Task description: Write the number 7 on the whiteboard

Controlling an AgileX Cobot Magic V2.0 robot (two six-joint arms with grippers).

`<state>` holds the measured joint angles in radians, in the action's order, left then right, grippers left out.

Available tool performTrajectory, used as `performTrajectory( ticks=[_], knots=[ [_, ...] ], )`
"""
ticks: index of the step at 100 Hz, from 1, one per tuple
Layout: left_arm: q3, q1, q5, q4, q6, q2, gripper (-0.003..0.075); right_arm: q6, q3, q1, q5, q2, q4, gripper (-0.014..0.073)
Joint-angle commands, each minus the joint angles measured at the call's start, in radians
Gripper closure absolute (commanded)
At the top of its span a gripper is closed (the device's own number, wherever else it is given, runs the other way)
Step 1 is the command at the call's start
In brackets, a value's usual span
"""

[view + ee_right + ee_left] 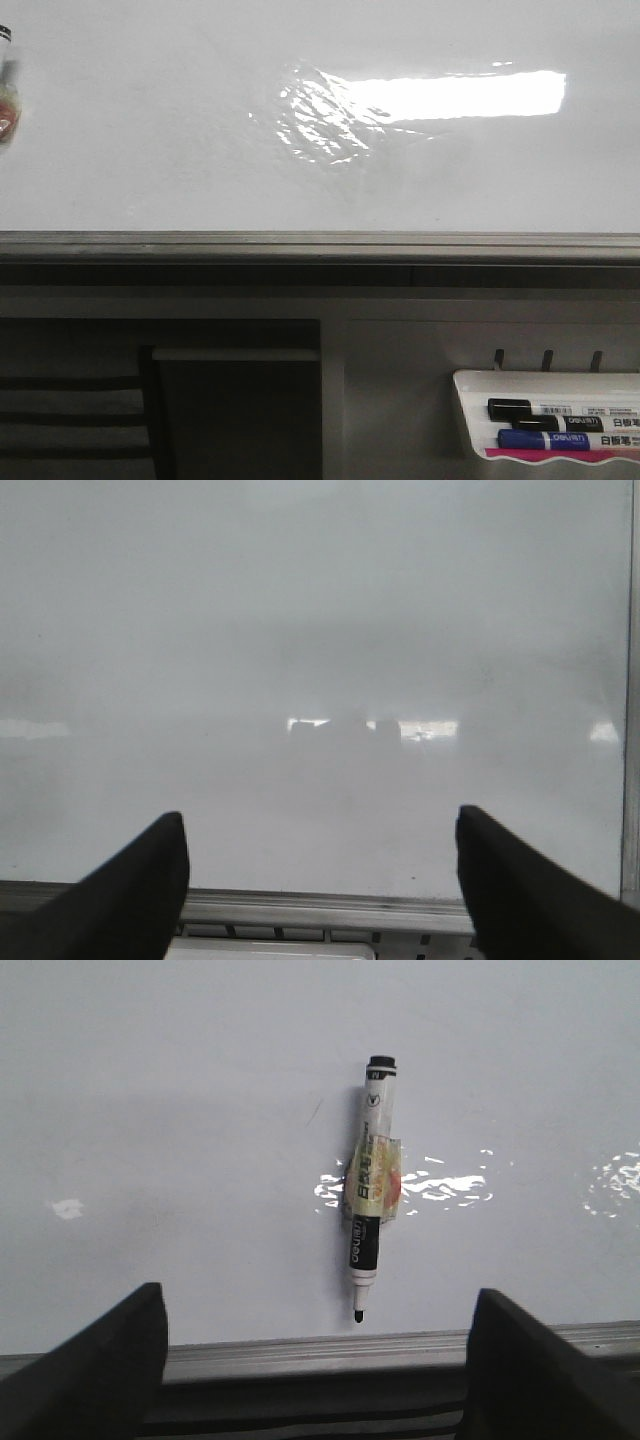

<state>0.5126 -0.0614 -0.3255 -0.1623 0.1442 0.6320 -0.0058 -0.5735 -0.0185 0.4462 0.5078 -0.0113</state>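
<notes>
The whiteboard (150,130) fills the upper front view, glossy white with a bright light reflection and a wrinkled film patch; no number 7 shows on it. In the left wrist view a black marker (371,1188) hangs taped to the whiteboard (150,1110), tip down, uncapped, just above the grey rail. My left gripper (315,1335) is open and empty, facing the marker from a distance. My right gripper (320,855) is open and empty, facing the bare whiteboard (320,610). Neither gripper shows in the front view; the marker shows only as a sliver at its left edge (6,95).
A grey metal rail (320,245) runs under the board. A small white marker tray (470,395) hangs at lower right with a black marker (545,412) and a blue marker (550,440). A dark frame and opening lie below the rail.
</notes>
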Motion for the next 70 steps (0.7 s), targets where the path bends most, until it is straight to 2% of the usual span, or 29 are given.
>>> performTrajectory(
  ticks=[1,15,36,56,70],
  knots=[
    [0.039,0.002,0.094,-0.015,0.008,0.057,0.0156,-0.005,-0.036,-0.006,-0.088,0.011,-0.004,0.0095],
    [0.043,-0.010,0.148,-0.017,0.008,0.154,0.0156,-0.005,-0.036,-0.006,-0.088,0.011,-0.004,0.0095],
    [0.043,-0.100,0.293,0.015,0.008,0.305,0.0156,-0.005,-0.036,-0.006,-0.088,0.011,-0.004,0.0095],
    [0.048,-0.104,0.421,0.015,0.008,0.459,0.0156,-0.005,-0.036,-0.006,-0.088,0.011,-0.004,0.0095],
    [0.092,-0.104,0.427,0.015,0.008,0.549,0.0156,-0.005,-0.036,-0.006,-0.088,0.011,-0.004,0.0095]
  ],
)
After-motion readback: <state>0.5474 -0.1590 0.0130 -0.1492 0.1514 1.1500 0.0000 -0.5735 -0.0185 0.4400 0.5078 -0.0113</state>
